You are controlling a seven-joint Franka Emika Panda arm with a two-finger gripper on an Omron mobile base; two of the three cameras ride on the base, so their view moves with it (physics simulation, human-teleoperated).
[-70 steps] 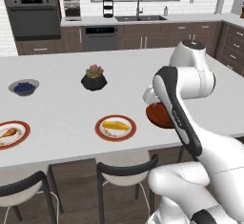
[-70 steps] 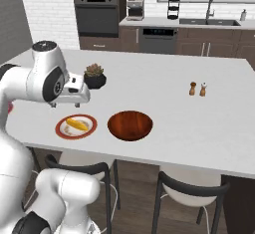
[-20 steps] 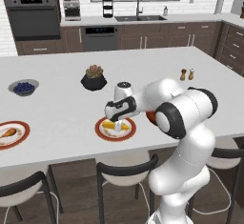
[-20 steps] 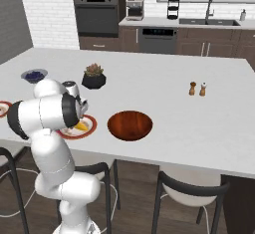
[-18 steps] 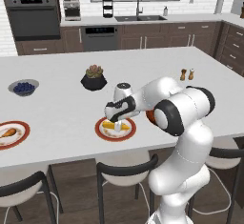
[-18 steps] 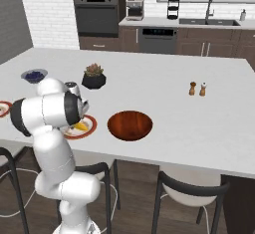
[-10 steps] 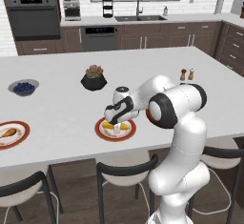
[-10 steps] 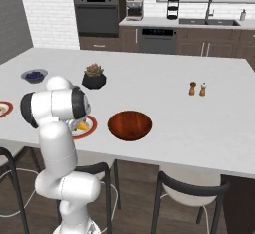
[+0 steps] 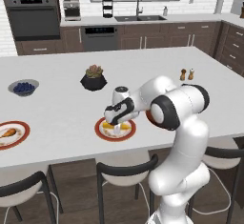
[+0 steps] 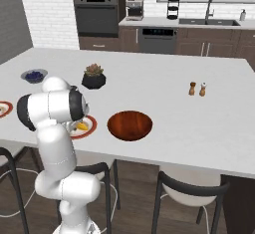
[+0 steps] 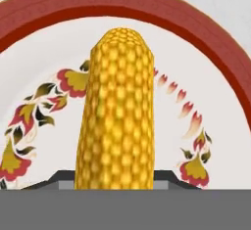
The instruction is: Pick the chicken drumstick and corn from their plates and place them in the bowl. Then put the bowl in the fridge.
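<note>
The white counter carries everything. The bowl sits near its front edge, right of the corn's plate; a second plate with the drumstick lies far left. The gripper is down on the corn, fingers either side; a firm clamp cannot be told.

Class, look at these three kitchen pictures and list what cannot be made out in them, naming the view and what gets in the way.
1. Whether the jaws grip the corn: hand view, its lower end is hidden behind the grey gripper body.
2. Most of the corn's plate: right base view, the arm covers it.
3. The bowl: left base view, mostly behind the arm.
4. The drumstick: left base view, too small for detail.
</note>
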